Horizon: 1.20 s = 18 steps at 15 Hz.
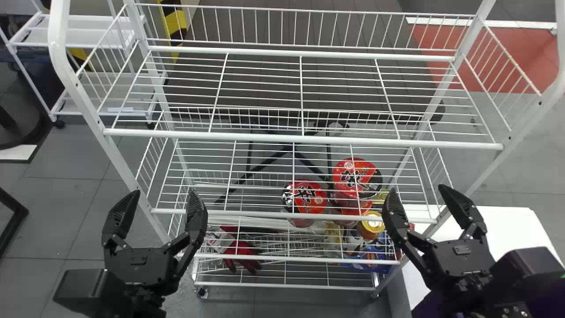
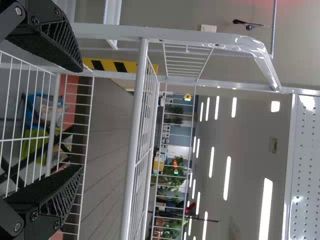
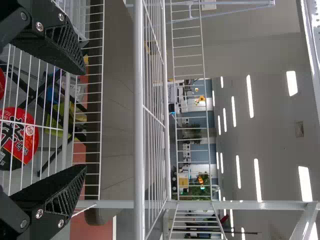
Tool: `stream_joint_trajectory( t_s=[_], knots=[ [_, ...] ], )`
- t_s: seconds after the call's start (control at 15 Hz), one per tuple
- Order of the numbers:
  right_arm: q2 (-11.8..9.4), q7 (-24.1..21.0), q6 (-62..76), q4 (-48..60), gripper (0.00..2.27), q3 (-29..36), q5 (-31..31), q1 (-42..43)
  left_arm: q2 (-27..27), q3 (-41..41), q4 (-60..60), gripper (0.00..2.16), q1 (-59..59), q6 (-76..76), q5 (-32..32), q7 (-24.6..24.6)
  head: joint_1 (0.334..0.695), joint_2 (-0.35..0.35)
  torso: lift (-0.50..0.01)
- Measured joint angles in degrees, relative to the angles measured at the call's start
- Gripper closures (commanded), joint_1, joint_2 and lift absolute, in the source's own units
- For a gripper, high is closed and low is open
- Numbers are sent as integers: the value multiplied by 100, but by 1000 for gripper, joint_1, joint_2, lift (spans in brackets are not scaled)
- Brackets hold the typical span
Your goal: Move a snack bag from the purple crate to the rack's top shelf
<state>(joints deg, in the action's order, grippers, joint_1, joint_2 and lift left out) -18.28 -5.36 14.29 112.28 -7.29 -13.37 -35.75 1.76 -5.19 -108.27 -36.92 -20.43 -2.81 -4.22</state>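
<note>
Two sets of jaws spread wide before the rack

In the head view, the left gripper (image 1: 165, 191) and the right gripper (image 1: 417, 190) come in from the bottom edge. Both have their jaws well apart with nothing between them, and both point forward toward the white rack (image 1: 468, 66), one near each side. The top shelf (image 1: 300, 138) lies farther up the view. Red round packs (image 1: 356, 174) and an orange tin (image 1: 373, 224) sit lower in the rack. At the lower right, part of the purple crate (image 1: 424, 305) shows behind the right arm, near a white counter (image 1: 503, 225). A green sliver (image 1: 563, 276) at the right edge is too small to identify, so I cannot tell where the snack bag is.

In the left wrist view, the left gripper (image 2: 82, 119) has wide jaws and grips nothing; shelf wires lie beyond them.

In the right wrist view, the right gripper (image 3: 85, 120) is spread just as wide, also holding nothing, with wires and a red pack beyond.
</note>
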Motion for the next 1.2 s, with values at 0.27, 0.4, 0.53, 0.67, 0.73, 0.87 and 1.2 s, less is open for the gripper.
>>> stream_joint_trajectory(
  t_s=[0.27,0.4,0.53,0.67,0.73,0.87,1.2],
  knots=[
    [-15,7,12,10,167,0,31,3,-1,0,0,140,1,0,0,-5,695,-23,-193],
    [-17,0,-69,45,167,0,32,6,-2,0,0,137,0,0,0,0,695,-22,-201],
    [-18,-5,-111,68,167,0,41,7,-7,0,0,137,0,0,0,0,695,-21,-210],
    [-18,-13,-208,86,167,0,69,14,-7,0,-1,137,0,0,0,0,695,-21,-217],
    [-18,-10,-232,94,167,1,75,15,-5,0,-1,137,0,0,0,0,695,-20,-222],
    [-18,-10,-259,100,167,2,86,19,-1,0,-9,137,1,0,0,0,695,-20,-229],
    [-25,-11,-319,101,161,-9,115,42,0,0,-17,137,1,0,0,0,695,-18,-249]
  ],
)
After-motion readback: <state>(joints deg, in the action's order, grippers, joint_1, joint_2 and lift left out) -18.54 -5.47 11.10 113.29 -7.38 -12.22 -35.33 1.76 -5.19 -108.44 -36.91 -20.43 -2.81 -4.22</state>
